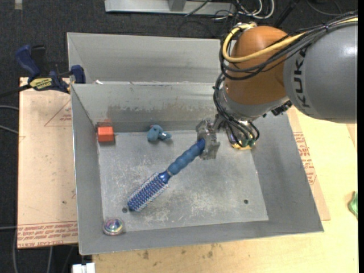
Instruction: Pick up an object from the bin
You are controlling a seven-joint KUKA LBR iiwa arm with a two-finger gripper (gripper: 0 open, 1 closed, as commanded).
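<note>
Blue hairbrush [165, 178], one, lies diagonally: bristles toward the bin's front-left corner, handle end at the gripper [208, 142], grasp indeterminable. One orange block [105, 133], one silver disc [113, 227].

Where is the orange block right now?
The orange block lies in the back left corner of the bin, left of the small blue piece.

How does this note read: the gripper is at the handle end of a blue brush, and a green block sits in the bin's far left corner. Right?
One thing is off: the block is orange, not green. The camera view shows it in the far left corner, with the gripper at the handle end of the blue brush.
</note>
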